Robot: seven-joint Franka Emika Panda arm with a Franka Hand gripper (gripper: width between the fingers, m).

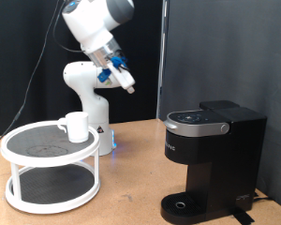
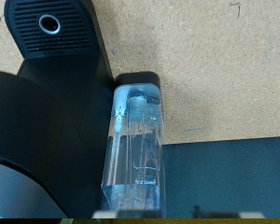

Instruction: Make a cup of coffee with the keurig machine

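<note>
The keurig machine [image 1: 212, 157] is black and stands on the wooden table at the exterior view's right, with its top lid down. The white cup [image 1: 75, 127] stands upright on the top tier of a round white rack [image 1: 19, 150] at the exterior view's left. My gripper [image 1: 127, 83] hangs high in the air between them, above and apart from both, with nothing seen in it. The wrist view looks down on the machine's round drip base [image 2: 50, 26], its black body and its clear water tank [image 2: 135, 149]. The cup is out of the wrist view.
The arm's white base [image 1: 89, 94] stands behind the rack. The wooden table [image 1: 131, 178] runs between rack and machine. A black curtain [image 1: 225, 47] hangs behind. In the wrist view bare wood [image 2: 215, 65] lies beside the machine, with a dark area [image 2: 233, 177] past the table edge.
</note>
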